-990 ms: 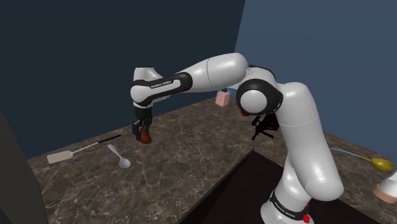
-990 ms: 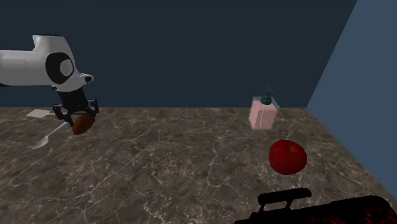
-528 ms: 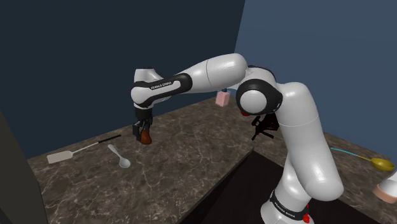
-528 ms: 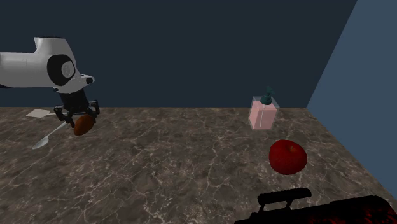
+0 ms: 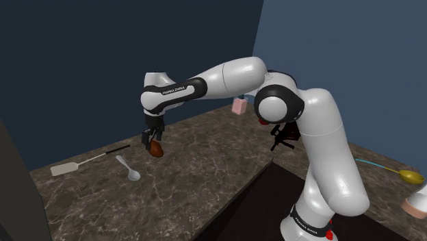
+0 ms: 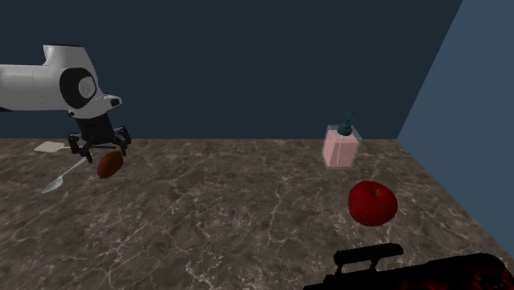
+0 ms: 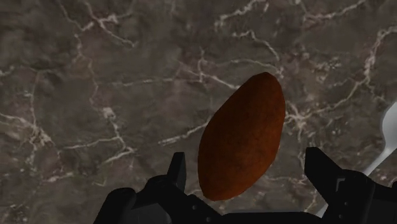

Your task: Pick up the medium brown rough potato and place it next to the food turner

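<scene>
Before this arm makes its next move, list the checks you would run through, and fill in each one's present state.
1. The claw is open: ok.
2. The potato is free of the claw's grip: ok.
3. The potato rests on the counter: cannot tell.
4. The potato lies near the food turner: ok.
5. The spoon is apart from the claw: ok.

Wrist view: white spoon [image 7: 386, 130], bowl cut by the frame edge, handle passing behind one black finger [image 7: 335, 183].
Second exterior view: flat white food turner [image 6: 51, 147], handle hidden behind black claw; arm itself cut at that view's left edge.
Shoulder view: red apple [image 5: 263, 122] mostly behind the elbow. Brown rough potato [image 5: 156, 150], on or just above marble counter [image 5: 205, 168], cannot tell.
</scene>
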